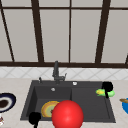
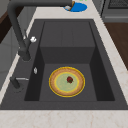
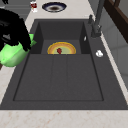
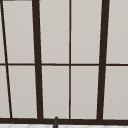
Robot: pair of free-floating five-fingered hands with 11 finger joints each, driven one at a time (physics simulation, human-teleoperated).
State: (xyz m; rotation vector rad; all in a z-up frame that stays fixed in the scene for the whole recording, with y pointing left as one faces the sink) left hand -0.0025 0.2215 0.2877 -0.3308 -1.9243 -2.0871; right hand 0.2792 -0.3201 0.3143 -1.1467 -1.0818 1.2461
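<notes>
My right robot hand (image 1: 107,87) seems clamped on the green object (image 1: 106,93) at the sink's (image 1: 30,100) right edge; I should keep it level.

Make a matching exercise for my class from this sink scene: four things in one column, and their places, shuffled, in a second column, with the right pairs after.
Things:
1. yellow plate
2. green object
3. dark-rimmed plate
4. blue dish

Places:
A. on the counter left of the sink
B. at the right hand, by the sink's right edge
C. in the sink's basin
D. on the counter right of the sink

Pairs: 1-C, 2-B, 3-A, 4-D. The left hand hangs at the sink's front left corner.
</notes>
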